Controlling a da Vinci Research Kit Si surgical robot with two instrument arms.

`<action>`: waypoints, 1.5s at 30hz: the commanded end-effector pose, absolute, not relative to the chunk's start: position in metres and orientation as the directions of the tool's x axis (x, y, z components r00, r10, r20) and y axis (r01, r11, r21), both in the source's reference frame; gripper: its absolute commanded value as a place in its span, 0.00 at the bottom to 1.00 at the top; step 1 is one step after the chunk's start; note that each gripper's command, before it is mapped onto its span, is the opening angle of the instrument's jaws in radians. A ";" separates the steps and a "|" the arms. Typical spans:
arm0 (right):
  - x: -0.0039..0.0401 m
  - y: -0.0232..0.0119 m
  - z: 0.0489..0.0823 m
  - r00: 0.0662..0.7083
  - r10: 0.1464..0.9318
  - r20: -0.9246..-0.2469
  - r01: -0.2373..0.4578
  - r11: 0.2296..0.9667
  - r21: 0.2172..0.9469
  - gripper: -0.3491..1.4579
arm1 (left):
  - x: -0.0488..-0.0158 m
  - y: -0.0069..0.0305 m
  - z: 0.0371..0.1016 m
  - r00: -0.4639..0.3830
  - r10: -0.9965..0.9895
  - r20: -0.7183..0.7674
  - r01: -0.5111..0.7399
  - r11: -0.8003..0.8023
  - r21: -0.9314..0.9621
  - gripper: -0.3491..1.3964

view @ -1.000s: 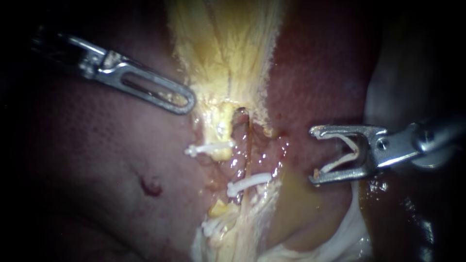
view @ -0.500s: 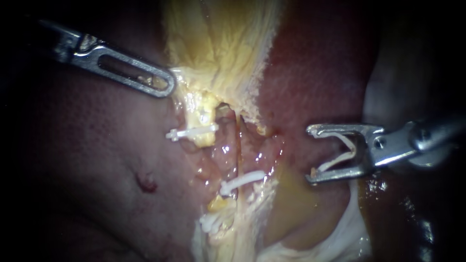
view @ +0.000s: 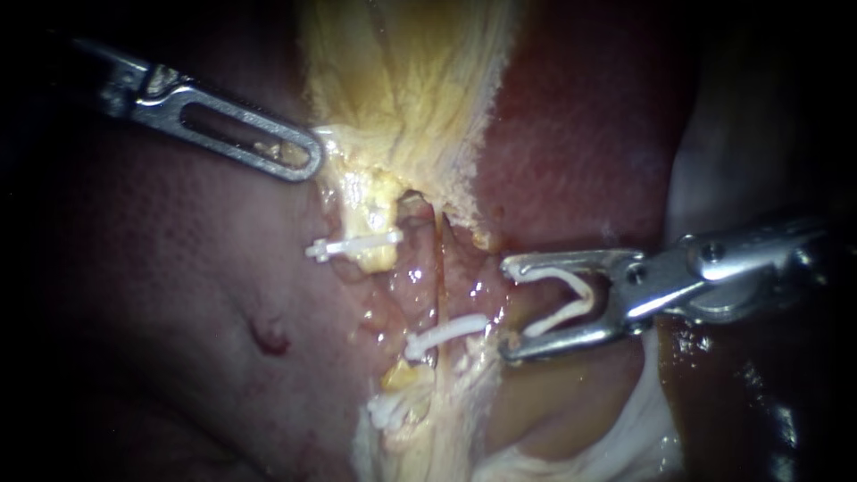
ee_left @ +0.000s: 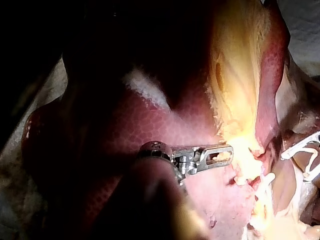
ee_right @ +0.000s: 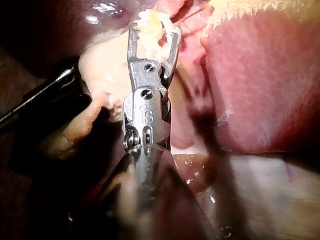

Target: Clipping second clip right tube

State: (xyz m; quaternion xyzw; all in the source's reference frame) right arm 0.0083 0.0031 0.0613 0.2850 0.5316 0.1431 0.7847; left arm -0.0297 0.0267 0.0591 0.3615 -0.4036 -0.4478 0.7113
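— How does our right instrument (view: 506, 310) lie?
— Nearly level, jaws spread, holding a white V-shaped plastic clip (view: 564, 303), tips just beside the thin reddish right tube (view: 438, 268).
— And our left instrument (view: 306, 163)?
— Farther back, jaws closed on pale yellow fatty tissue (view: 402, 89).

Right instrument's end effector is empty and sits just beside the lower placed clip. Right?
Not empty. The right instrument's end effector carries a white clip, spread in a V between its jaws; the endoscope view shows it. It does sit just beside the lower placed clip.
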 end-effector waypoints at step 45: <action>0.0147 0.0009 0.0724 0.395 0.666 -0.633 0.105 0.652 0.751 0.47 | -0.0299 0.0265 0.0594 0.273 -0.929 0.252 0.347 0.339 0.875 0.00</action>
